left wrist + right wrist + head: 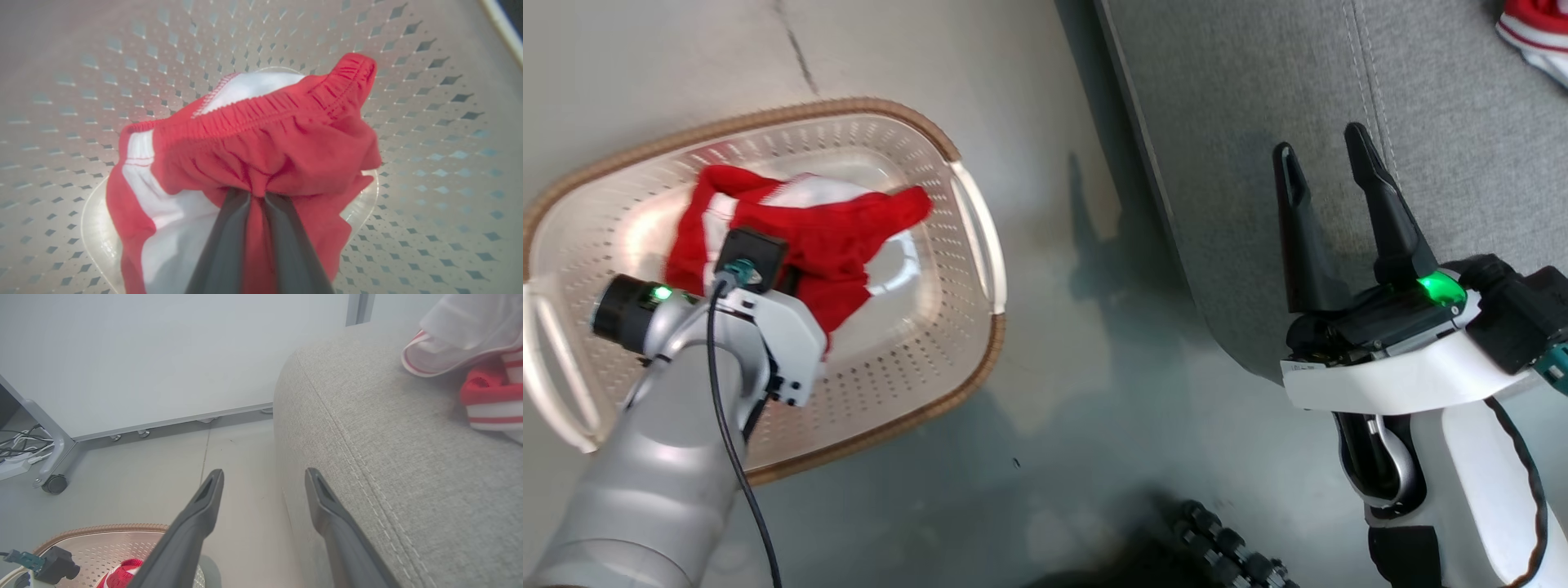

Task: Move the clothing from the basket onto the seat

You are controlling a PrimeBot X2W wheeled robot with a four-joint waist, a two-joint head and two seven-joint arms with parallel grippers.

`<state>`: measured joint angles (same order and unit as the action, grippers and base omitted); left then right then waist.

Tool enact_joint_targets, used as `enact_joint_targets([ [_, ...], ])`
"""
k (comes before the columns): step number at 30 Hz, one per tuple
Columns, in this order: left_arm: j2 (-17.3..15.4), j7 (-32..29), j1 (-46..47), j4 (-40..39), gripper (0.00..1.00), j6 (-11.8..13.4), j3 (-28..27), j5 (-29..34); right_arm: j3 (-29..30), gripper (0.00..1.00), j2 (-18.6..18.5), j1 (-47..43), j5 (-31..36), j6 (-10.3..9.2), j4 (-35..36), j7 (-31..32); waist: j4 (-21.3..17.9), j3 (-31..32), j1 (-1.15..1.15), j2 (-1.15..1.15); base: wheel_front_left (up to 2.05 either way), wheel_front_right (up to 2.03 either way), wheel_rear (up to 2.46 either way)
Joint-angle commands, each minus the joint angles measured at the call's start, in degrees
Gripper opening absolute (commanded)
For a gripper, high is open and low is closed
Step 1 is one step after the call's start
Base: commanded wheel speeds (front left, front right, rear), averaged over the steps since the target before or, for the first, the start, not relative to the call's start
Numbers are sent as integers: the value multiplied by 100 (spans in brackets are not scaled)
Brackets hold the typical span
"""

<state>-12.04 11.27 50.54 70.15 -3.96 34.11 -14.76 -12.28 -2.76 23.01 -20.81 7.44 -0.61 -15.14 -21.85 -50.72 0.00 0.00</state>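
Beside the grey seat (1421, 122), where one red-and-white garment (1535, 33) lies, the basket (931, 343) sits on the floor (1054, 367) holding the remaining clothing (841, 237). The left gripper (257, 196) pinches a bunched red fold below the elastic hem (261, 110) (a thin bite, by the look of it), while the right gripper (1321, 143) hovers empty, fingers spread, over the seat's edge. On a lift the fold could slip free, or trailing fabric could snag the rim (866, 110) and drag the basket.

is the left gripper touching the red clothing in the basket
Touching. Left wrist view: the left gripper is shut on a bunched fold of the clothing.
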Motion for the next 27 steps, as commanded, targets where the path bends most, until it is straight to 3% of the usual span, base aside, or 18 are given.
enact_joint_targets([
  [1,34,94,-73,-58,0,-41,-26,-71,56,100,-25,-69,59,10,-21,-12,291,358,0,0,0,0,0],
  [11,468,381,-656,-804,0,-191,-284,-511,364,100,-26,-451,508,10,-207,-1,896,1259,0,0,0,0,0],
  [27,389,388,-2001,-4153,0,107,-1242,-606,721,100,-28,-1131,793,10,94,601,1643,2610,0,0,0,0,0],
])
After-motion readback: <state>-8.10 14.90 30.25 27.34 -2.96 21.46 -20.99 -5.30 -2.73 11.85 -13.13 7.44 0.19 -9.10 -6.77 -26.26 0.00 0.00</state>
